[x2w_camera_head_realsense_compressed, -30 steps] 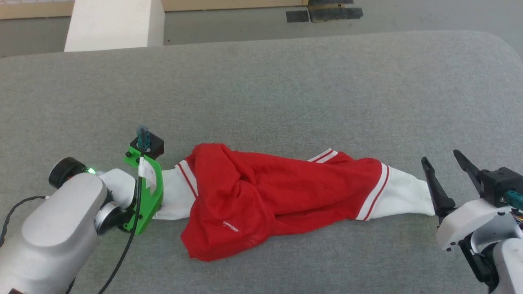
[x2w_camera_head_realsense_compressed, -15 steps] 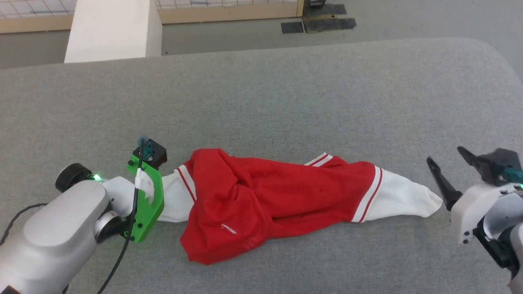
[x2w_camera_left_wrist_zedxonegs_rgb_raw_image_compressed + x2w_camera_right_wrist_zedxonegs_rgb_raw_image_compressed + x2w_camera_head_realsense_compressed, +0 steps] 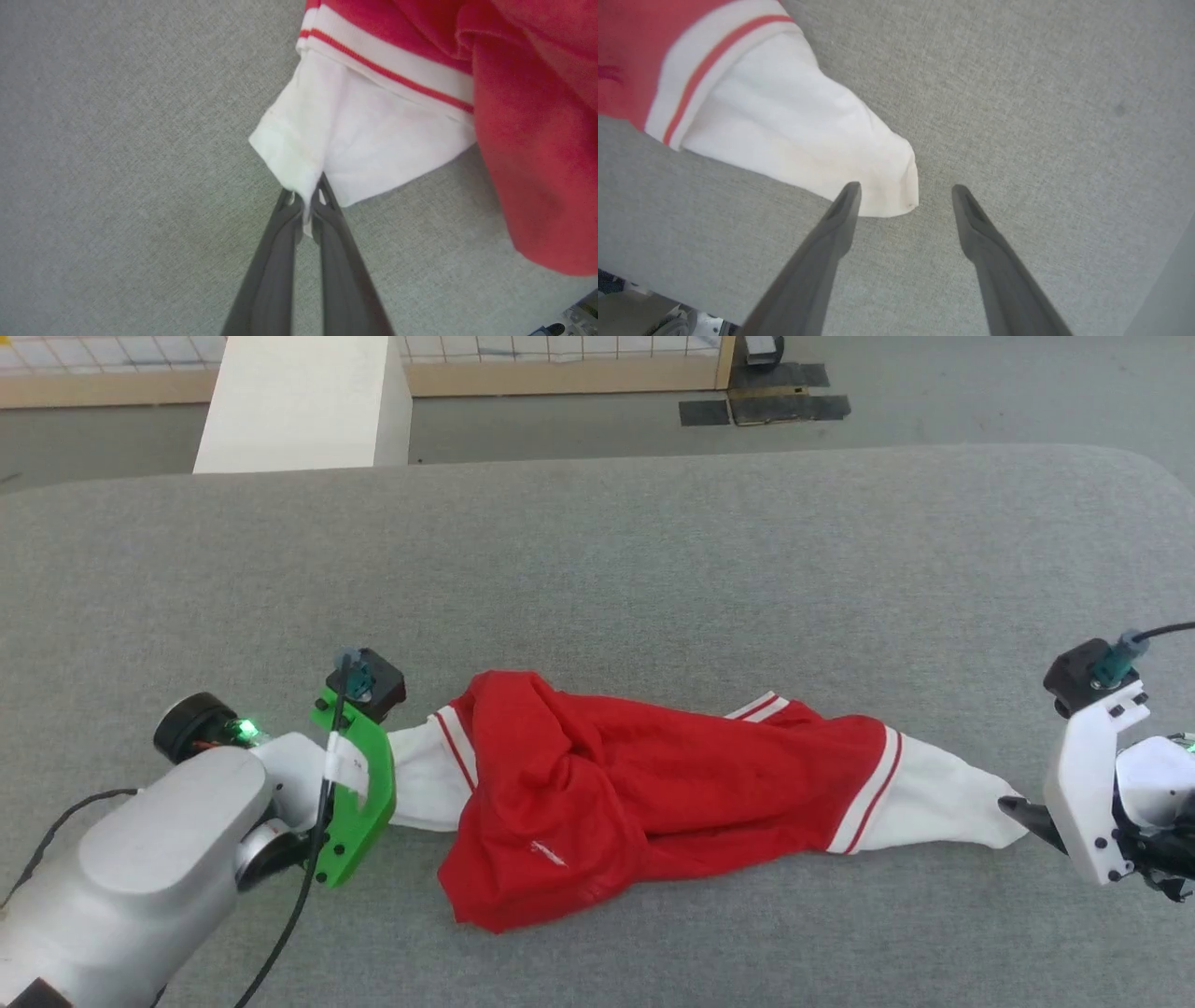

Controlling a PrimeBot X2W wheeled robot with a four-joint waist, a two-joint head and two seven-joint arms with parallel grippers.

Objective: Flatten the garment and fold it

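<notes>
Left wrist view: the left gripper (image 3: 306,198) is clenched on the hem of one white sleeve (image 3: 373,144) of the red T-shirt (image 3: 528,140), cloth pinched at its fingertips. Right wrist view: the right gripper (image 3: 903,191) stands released, the other sleeve (image 3: 794,135) ending between its spread fingertips, the red body up-left of them on the grey fabric surface (image 3: 1064,93)

Bunched garment (image 3: 653,793) on grey fabric surface (image 3: 653,569)

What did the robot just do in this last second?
The left fingers closed on the edge of the garment's white sleeve. The right fingers, open, swung down to the other sleeve's tip, not yet gripping. The garment stayed bunched on the grey surface.
</notes>
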